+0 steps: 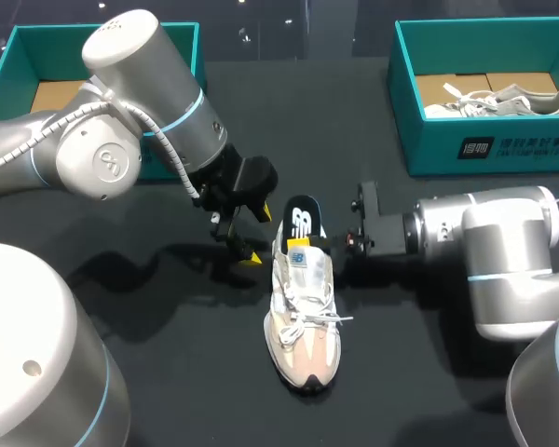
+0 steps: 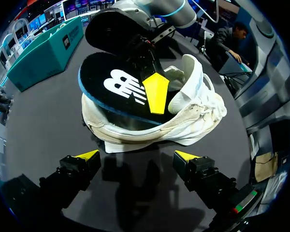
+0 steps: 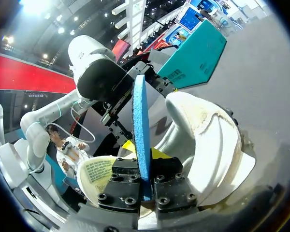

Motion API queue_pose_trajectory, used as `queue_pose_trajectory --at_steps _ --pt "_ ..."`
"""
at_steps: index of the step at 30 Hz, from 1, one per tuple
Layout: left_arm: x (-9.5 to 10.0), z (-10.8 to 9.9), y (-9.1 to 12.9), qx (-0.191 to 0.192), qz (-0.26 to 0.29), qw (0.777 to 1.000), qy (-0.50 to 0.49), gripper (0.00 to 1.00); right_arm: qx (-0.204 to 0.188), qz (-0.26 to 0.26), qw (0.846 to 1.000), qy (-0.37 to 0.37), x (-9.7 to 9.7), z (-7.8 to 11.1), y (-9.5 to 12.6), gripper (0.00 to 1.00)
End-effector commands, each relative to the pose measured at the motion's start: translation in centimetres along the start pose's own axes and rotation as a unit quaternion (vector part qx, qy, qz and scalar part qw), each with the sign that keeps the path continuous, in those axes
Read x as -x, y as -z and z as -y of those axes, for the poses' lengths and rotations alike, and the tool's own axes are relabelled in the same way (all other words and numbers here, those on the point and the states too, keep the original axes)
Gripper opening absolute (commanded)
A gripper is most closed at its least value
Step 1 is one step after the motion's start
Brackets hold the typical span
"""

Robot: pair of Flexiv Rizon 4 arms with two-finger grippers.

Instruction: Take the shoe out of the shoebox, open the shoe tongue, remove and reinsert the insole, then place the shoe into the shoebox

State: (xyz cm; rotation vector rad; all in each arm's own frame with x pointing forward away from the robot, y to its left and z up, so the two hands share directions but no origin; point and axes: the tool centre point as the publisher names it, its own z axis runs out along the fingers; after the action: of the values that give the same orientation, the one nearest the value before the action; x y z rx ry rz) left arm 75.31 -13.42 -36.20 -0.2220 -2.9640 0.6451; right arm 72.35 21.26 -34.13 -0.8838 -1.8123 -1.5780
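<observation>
From above: gripping the black insole (image 1: 301, 222) with the right claw (image 1: 315, 240), shut on its edge, over the heel of the pale shoe (image 1: 303, 317) lying on the dark counter (image 1: 168, 372). Holding the left claw (image 1: 247, 233) spread just beside that heel. Through the left wrist: fingers wide apart, nothing between, facing the creased cream heel and the insole tilted up out of it. Through the right wrist: clamped from both sides on the insole's blue edge, upright ahead of the white heel collar.
</observation>
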Motion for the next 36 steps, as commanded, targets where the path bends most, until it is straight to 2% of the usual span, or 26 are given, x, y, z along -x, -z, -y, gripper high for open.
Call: queue_pose_trajectory --at_steps 1,4,7,12,16,18,19,20,21,32,36 --pt "-0.1 -0.1 0.0 0.0 0.001 1.0 -0.001 1.0 -0.005 0.003 1.0 0.0 -0.4 0.3 0.1 0.02" --pt "-0.1 -0.1 0.0 0.0 0.001 1.0 -0.001 1.0 -0.005 0.008 1.0 0.013 -0.9 -0.4 0.3 0.38" --pt "-0.1 -0.1 0.0 0.0 0.001 1.0 -0.001 1.0 -0.009 0.015 0.999 0.031 -1.3 -1.5 0.6 0.43" --pt "-0.1 -0.1 0.0 0.0 0.001 1.0 -0.001 1.0 -0.019 0.026 0.998 0.048 -1.6 -3.0 1.3 0.41" --pt "-0.1 -0.1 0.0 0.0 0.001 1.0 -0.001 1.0 -0.023 0.028 0.998 0.054 -1.2 -3.9 1.5 0.35" --pt "-0.1 -0.1 0.0 0.0 0.001 1.0 -0.001 1.0 -0.027 0.025 0.998 0.054 -0.8 -4.2 1.5 0.29" --pt "-0.1 -0.1 0.0 0.0 0.001 1.0 -0.001 1.0 -0.029 0.023 0.998 0.053 -0.6 -4.2 1.4 0.19" --pt "-0.1 -0.1 0.0 0.0 0.001 1.0 -0.001 1.0 -0.031 0.021 0.998 0.051 -0.4 -4.2 1.3 0.02" --pt "-0.1 -0.1 0.0 0.0 0.001 1.0 -0.001 1.0 -0.033 0.019 0.998 0.049 -0.2 -4.2 1.3 0.0" --pt "-0.1 -0.1 0.0 0.0 0.001 1.0 -0.001 1.0 -0.032 0.014 0.999 -0.004 0.2 -0.3 1.3 0.0" --pt "-0.1 -0.1 0.0 0.0 0.001 1.0 -0.001 1.0 -0.039 0.015 0.999 -0.015 -0.1 0.3 1.0 0.0"
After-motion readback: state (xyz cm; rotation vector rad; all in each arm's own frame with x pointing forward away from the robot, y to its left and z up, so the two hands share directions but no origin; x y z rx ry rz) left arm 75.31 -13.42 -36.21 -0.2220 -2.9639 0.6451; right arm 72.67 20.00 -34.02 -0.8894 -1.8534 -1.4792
